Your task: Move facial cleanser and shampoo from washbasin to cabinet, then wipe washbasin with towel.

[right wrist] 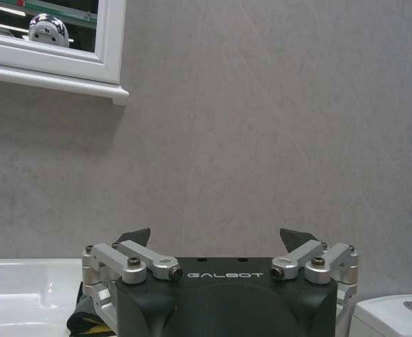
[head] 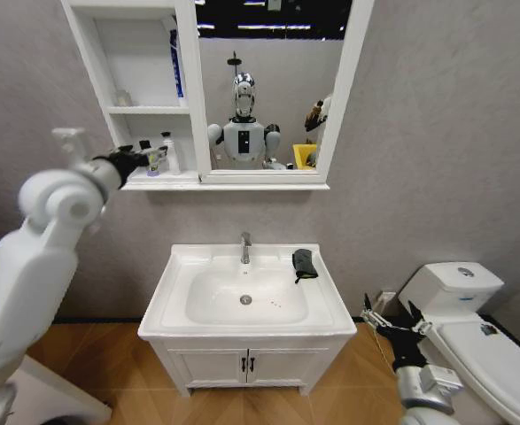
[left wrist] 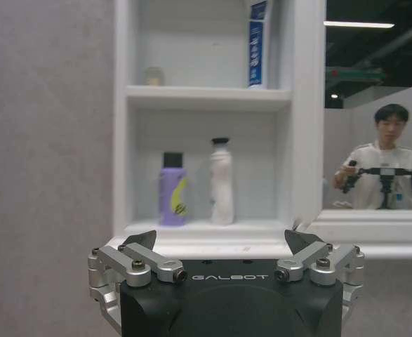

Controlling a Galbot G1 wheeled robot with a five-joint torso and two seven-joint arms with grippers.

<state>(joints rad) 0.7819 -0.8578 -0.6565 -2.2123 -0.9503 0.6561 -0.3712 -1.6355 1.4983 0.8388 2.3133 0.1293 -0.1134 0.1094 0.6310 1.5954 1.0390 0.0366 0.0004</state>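
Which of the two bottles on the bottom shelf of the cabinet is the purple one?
The purple bottle with the black cap and yellow mark, standing on the side away from the mirror. The other bottle beside it is white and slimmer.

Purple shampoo bottle (left wrist: 172,189) with black cap and white facial cleanser bottle (left wrist: 221,181) stand upright, side by side but apart, in the bottom compartment of the white cabinet (head: 135,111). Dark grey towel (head: 304,264) lies bunched on the white washbasin (head: 175,301) rim, just beside the chrome tap (head: 245,247).
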